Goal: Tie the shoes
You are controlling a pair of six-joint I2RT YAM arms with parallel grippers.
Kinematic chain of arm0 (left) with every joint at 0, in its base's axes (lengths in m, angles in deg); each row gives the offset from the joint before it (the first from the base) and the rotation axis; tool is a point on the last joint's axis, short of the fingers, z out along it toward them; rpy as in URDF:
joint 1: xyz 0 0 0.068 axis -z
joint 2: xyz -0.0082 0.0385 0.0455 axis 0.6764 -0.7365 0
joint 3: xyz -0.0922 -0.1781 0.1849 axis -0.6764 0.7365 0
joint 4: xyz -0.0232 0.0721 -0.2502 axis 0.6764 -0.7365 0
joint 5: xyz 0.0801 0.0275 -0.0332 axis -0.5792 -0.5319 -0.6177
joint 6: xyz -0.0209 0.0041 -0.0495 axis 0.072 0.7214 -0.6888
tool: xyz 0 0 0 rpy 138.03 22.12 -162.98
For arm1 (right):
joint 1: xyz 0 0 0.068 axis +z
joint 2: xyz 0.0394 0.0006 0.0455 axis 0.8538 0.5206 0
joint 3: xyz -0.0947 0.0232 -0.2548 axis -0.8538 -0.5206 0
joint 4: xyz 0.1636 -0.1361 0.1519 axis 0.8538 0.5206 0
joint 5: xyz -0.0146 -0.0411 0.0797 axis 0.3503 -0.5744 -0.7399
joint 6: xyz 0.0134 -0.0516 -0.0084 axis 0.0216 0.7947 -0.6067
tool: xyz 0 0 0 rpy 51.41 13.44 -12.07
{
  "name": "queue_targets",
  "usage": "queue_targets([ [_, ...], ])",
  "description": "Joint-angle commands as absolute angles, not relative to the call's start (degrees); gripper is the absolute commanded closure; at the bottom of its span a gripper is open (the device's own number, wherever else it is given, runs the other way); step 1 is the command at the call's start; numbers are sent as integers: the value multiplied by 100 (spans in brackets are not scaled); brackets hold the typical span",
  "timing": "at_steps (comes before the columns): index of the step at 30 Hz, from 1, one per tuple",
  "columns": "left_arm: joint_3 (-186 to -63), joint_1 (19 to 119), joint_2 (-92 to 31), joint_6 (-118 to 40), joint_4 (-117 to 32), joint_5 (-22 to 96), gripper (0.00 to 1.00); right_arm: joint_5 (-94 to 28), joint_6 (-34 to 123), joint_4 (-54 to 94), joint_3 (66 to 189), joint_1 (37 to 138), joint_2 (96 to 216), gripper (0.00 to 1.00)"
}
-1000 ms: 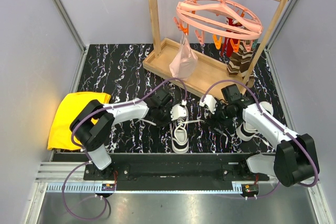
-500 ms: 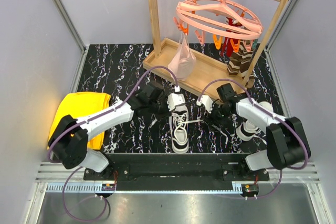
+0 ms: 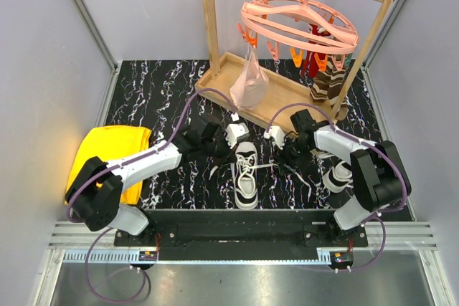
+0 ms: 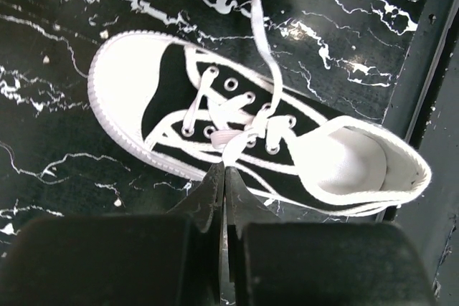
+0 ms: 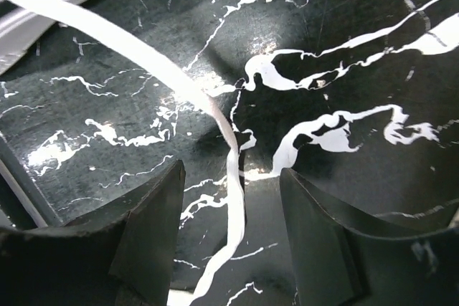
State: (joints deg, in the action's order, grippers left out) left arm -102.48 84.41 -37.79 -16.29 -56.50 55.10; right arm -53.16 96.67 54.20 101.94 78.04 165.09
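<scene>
Lace now sits pinched in left claw (right claw, narrowing, straddles second lace).

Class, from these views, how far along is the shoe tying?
Done: the centre shoe's laces are crossed and knotted once. In hand: left fingers shut on one lace, right fingers open around the other lace. Left: the bow, then the second shoe.
</scene>
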Motion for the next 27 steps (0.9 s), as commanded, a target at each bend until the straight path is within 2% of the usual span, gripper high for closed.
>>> queue_targets([
  [1, -10164, 8334, -3639, -1721, -5330, 5707, 100, -5426, 9646, 5286, 10439, 7787, 16702, 36],
  [7, -10164, 8334, -3744, -1177, -5645, 5462, 98, -5523, 9628, 5356, 10466, 7796, 16623, 36],
  [8, -10181, 8334, -3788, -1097, -5699, 5443, 93, -5496, 9671, 5374, 10431, 7796, 16632, 36],
  [11, -10295, 8326, -3946, -982, -5813, 5434, 87, -5478, 9751, 5383, 10352, 7787, 16641, 35],
  [14, -10427, 8334, -4130, -965, -5849, 5461, 76, -5426, 9769, 5365, 10351, 7787, 16658, 35],
  [15, -10471, 8334, -4175, -973, -5857, 5461, 69, -5417, 9777, 5357, 10360, 7787, 16658, 35],
  [27, -10595, 8106, -4386, -1201, -5937, 5267, 71, -5346, 9839, 5392, 10317, 7787, 16606, 37],
])
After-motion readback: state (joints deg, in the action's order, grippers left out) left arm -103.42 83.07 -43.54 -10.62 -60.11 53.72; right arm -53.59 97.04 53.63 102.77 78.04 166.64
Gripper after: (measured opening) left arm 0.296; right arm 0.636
